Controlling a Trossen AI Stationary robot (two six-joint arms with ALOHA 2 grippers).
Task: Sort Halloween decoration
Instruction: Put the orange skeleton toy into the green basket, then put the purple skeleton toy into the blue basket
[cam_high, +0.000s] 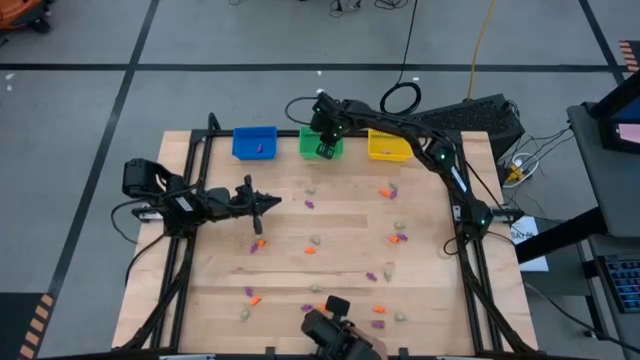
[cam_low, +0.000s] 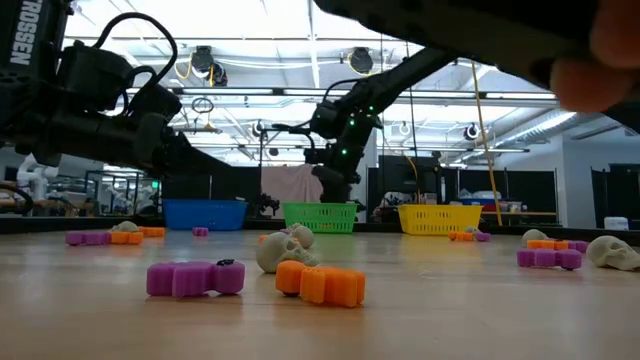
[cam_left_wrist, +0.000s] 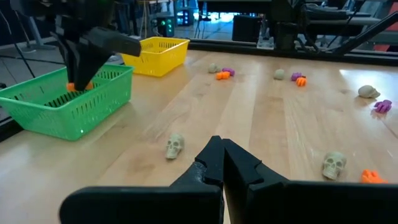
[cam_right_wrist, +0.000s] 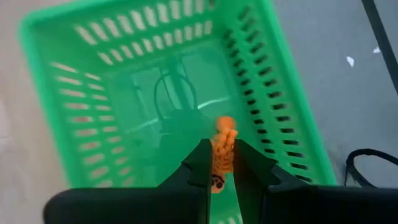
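Small purple, orange and pale skull-shaped Halloween decoration pieces (cam_high: 312, 243) lie scattered over the wooden table (cam_high: 220, 290). Blue (cam_high: 254, 142), green (cam_high: 320, 142) and yellow (cam_high: 388, 146) bins stand in a row at the far edge. My right gripper (cam_right_wrist: 221, 149) hangs over the green bin (cam_right_wrist: 155, 81), shut on an orange piece (cam_right_wrist: 222, 143). My left gripper (cam_left_wrist: 219, 146) is shut on nothing and hovers level over the table's left part (cam_high: 272, 204), with a pale skull (cam_left_wrist: 175, 147) just ahead of it. My right gripper pinches the orange piece between its two fingers, which hold its near end (cam_right_wrist: 219, 167). Its free end (cam_right_wrist: 226, 124) sticks out past the fingertips. The fingers slant down from above into the green bin's mouth. The piece is lifted clear, above the bin's floor.
A purple piece (cam_high: 262, 148) lies in the blue bin. A camera mount (cam_high: 325, 330) stands at the table's near edge. In the low view, a purple piece (cam_low: 195, 278), an orange one (cam_low: 322, 284) and a skull (cam_low: 283, 250) lie close together. A black frame runs along the table's sides.
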